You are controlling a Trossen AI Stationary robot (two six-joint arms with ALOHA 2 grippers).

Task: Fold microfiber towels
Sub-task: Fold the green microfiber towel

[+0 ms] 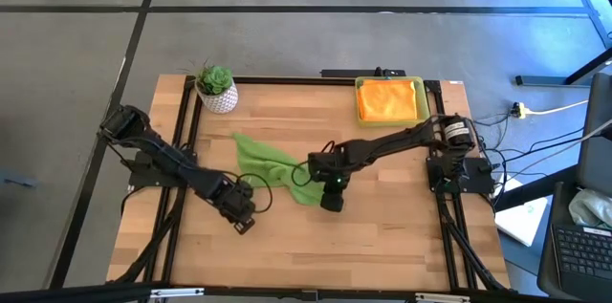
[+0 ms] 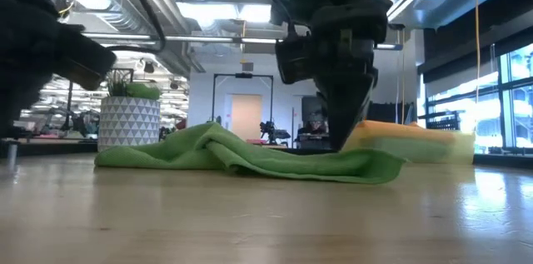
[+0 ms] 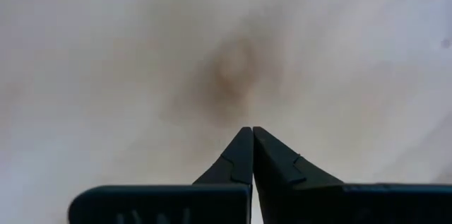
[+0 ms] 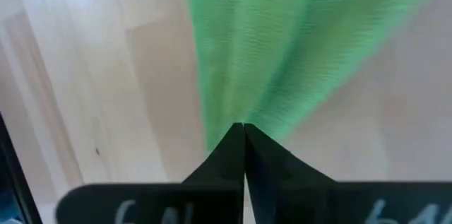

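Observation:
A lime green microfiber towel [image 1: 271, 164] lies crumpled on the middle of the wooden table [image 1: 382, 236]; it also shows in the low view [image 2: 241, 156]. My right gripper [image 4: 244, 124] stands over the towel's near right end [image 1: 332, 198] and is shut. To the towel's near left, my left gripper [image 1: 243, 221] points down at bare wood, shut [image 3: 252, 128] with nothing between its fingers. An orange towel [image 1: 390, 100] rests folded in the yellow tray [image 1: 418, 83] at the far right. My right gripper comes from above, pointing steeply down [image 2: 346, 135]. Whether it holds none of the lime green towel between its two fingers, one layer or several, I cannot tell. The towel lies on the table.
A white patterned pot with a green plant [image 1: 217, 90] stands at the far left, beyond the towel. A black frame [image 1: 287, 80] runs around the table. Bare wood stretches along the near edge [image 1: 316, 265] and right of the towel.

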